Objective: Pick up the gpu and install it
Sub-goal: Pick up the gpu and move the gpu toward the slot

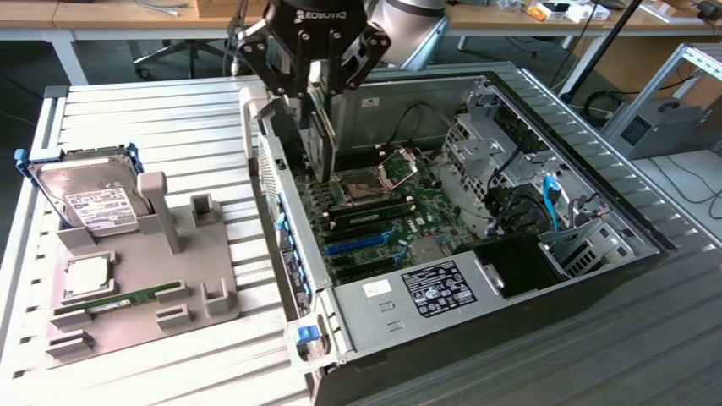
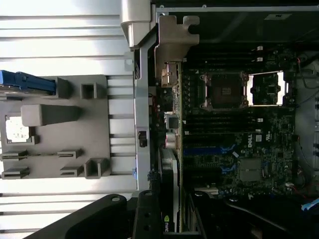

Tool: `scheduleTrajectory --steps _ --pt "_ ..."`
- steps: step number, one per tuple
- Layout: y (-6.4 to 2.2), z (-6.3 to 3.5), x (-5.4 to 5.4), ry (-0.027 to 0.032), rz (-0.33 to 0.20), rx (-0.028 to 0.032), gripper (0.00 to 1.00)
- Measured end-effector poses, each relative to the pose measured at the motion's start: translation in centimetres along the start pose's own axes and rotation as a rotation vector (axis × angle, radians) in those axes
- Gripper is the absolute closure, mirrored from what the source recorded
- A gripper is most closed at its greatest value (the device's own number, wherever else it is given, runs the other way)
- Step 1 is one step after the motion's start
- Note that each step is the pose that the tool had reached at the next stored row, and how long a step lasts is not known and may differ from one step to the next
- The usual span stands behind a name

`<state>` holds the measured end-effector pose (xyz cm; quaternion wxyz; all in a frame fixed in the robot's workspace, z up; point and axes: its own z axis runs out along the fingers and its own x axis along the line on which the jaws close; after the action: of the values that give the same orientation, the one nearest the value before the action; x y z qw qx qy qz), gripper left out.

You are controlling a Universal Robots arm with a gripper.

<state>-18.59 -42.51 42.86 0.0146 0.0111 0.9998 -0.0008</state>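
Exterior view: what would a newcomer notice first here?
The gripper is clamped on the gpu, holding it upright above the open computer case in the middle of the exterior view. Next come the motherboard's bare CPU socket just beside the card, and the hard drive standing in a grey holder at the exterior view's left.

A white ribbed table point(image 1: 147, 118) stands nearest, its slats shining under bright, even light. Behind it run pale wooden benches point(image 1: 113, 17) on white legs, with a chair base point(image 1: 181, 52) on the dark floor point(image 1: 34, 63) beneath. Off to the exterior view's right a grey box point(image 1: 654, 127) sits beside an aluminium frame point(image 1: 691, 63), and cables point(image 1: 691, 182) trail across the floor.
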Motion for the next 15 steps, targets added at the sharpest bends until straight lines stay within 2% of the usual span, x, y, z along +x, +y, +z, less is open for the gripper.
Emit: scheduleTrajectory --steps 11,15 --pt "0.27 0.13 -4.3 0.0 0.0 0.0 0.73" --pt "0.4 0.18 -6.3 0.0 0.0 0.0 0.73"
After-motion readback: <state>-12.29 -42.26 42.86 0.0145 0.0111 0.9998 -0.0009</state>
